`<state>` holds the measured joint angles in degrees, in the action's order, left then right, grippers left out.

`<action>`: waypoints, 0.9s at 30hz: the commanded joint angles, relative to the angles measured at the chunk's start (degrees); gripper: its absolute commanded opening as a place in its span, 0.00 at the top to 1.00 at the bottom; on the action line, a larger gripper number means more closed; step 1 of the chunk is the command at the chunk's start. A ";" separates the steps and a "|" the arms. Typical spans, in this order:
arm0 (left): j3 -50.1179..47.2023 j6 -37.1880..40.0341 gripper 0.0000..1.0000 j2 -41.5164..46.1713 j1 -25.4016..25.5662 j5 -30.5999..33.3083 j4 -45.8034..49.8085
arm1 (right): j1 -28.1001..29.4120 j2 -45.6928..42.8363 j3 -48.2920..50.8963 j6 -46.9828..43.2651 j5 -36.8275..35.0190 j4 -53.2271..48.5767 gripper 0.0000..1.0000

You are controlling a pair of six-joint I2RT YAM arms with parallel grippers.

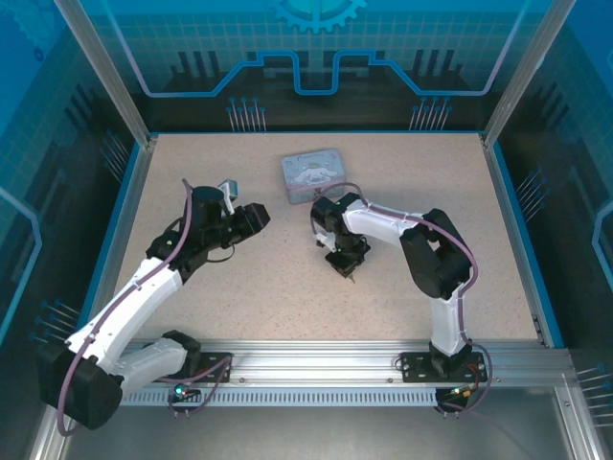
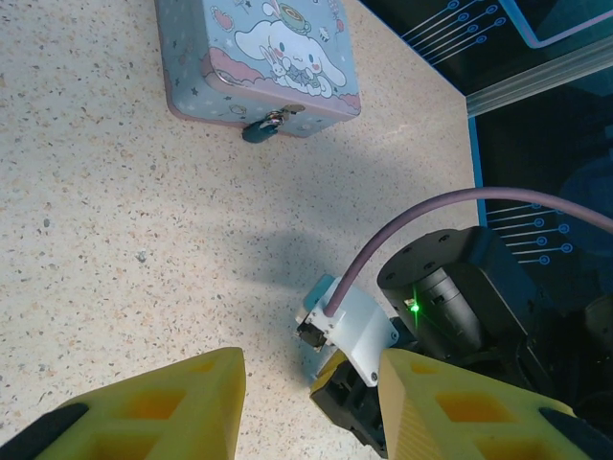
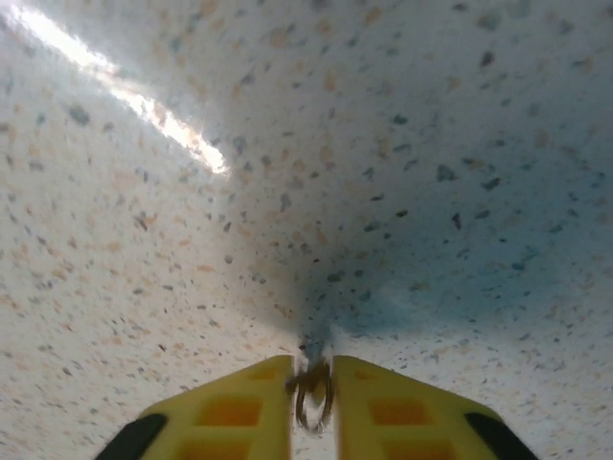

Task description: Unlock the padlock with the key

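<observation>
The padlock [image 2: 259,129], small and dark bluish, hangs on the front edge of the pale blue tin [image 2: 259,57]. My left gripper [image 2: 311,412] hovers open a short way in front of the tin, nothing between its yellow fingers. In the top view my right gripper [image 1: 347,268] points down at the table to the tin's near right. The key [image 3: 313,393], a thin dark piece with a ring, stands between the right gripper's [image 3: 312,383] yellow fingers, its tip down on the table. Those fingers sit narrowly apart, close against the ring on both sides.
The tin [image 1: 313,174] lies at the back middle of the speckled table [image 1: 239,278]. The right arm's wrist [image 2: 450,307] sits just beyond my left fingers. Blue rails and glass walls [image 1: 508,211] ring the table. Open tabletop lies between the arms.
</observation>
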<state>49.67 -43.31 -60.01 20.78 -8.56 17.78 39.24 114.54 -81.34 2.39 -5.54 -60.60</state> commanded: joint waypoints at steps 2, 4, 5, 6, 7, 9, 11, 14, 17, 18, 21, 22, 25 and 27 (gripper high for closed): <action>0.94 1.52 0.58 -0.11 -0.47 -0.03 1.03 | -0.66 -0.91 -0.86 0.77 -0.96 -0.82 0.66; 0.69 1.62 0.58 0.03 -0.51 0.03 1.03 | -0.97 -3.08 -0.08 1.10 -0.89 0.00 0.62; 0.58 1.65 0.58 -0.11 -0.47 0.04 1.11 | -1.22 -4.51 0.63 1.33 -0.68 0.43 0.60; 0.63 1.72 0.58 -0.11 -0.49 0.08 1.11 | -1.50 -5.80 1.29 1.62 -0.70 0.79 0.59; 0.67 1.74 0.57 -0.06 -0.47 0.03 1.12 | -1.82 -7.31 2.28 1.89 -0.58 1.41 0.59; 0.57 1.78 0.57 -0.02 -0.47 0.12 1.07 | -2.36 -10.11 4.93 1.50 0.40 3.47 0.56; 0.44 1.97 0.56 0.01 -0.52 0.25 1.03 | -2.85 -12.38 8.24 -0.73 3.43 6.83 0.52; 0.51 2.18 0.55 -0.09 -0.47 0.14 1.13 | -3.83 -13.22 11.23 -3.34 6.44 11.41 0.52; 0.36 2.08 0.55 0.13 -0.47 -0.06 1.28 | -5.35 -11.79 11.05 -4.75 9.72 12.90 0.52; 0.18 2.01 0.55 0.37 -0.52 -0.06 1.33 | -5.73 -11.27 10.81 -5.13 10.73 13.26 0.52; -0.32 1.66 0.55 0.90 -0.49 0.10 1.26 | -5.93 -9.30 10.26 -5.88 11.94 13.83 0.53; -0.43 1.62 0.55 1.01 -0.47 0.14 1.28 | -5.95 -8.74 10.07 -5.99 12.03 13.83 0.53; -0.56 1.55 0.55 1.30 -0.48 0.21 1.24 | -5.93 -7.09 9.87 -5.87 12.52 13.77 0.53; -0.54 1.51 0.54 1.30 -0.47 0.25 1.36 | -5.94 -6.10 10.05 -5.33 12.67 13.95 0.54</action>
<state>49.67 -42.89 -59.81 20.78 -8.56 17.80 33.58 106.78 -70.81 -2.46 4.97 -47.00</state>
